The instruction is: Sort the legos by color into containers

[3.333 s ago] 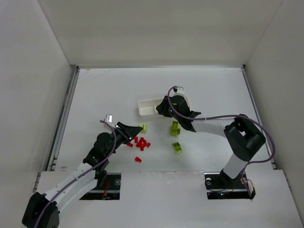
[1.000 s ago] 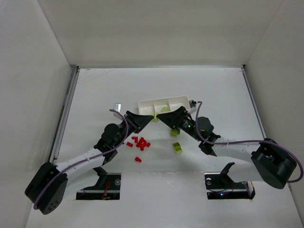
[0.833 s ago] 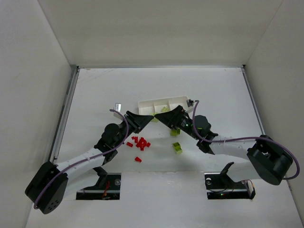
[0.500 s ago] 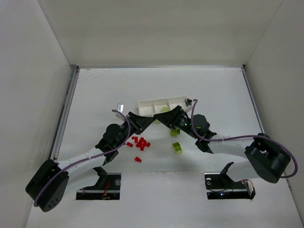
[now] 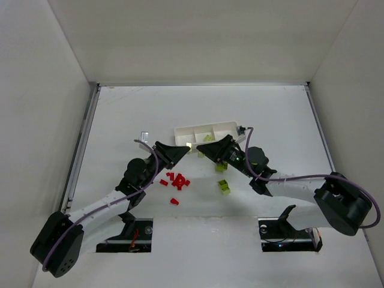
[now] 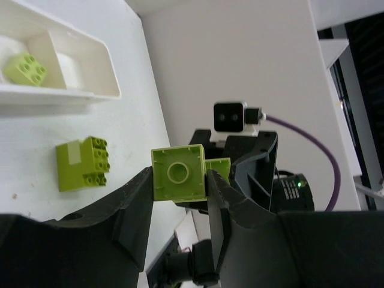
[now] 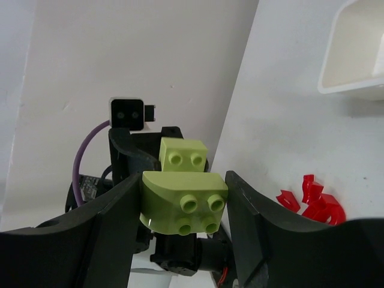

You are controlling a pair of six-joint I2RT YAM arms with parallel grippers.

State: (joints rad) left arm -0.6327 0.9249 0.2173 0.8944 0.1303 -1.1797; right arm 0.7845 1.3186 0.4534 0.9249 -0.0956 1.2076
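Observation:
My left gripper is shut on a yellow-green lego, held in the air. My right gripper is shut on a rounded yellow-green lego. In the top view the left gripper and right gripper face each other tip to tip, just in front of the white tray. One yellow-green lego lies in the tray's middle compartment. Several red legos lie on the table below the left gripper. Two more yellow-green legos lie under the right arm.
The tray's end compartment is near my left gripper, and red legos lie on the table in front of it. White walls enclose the table on three sides.
3.3 s ago the right gripper was over the tray and the left by a brick on the table. Both now hold yellow-green legos, facing. The left gripper has just drawn back slightly left.

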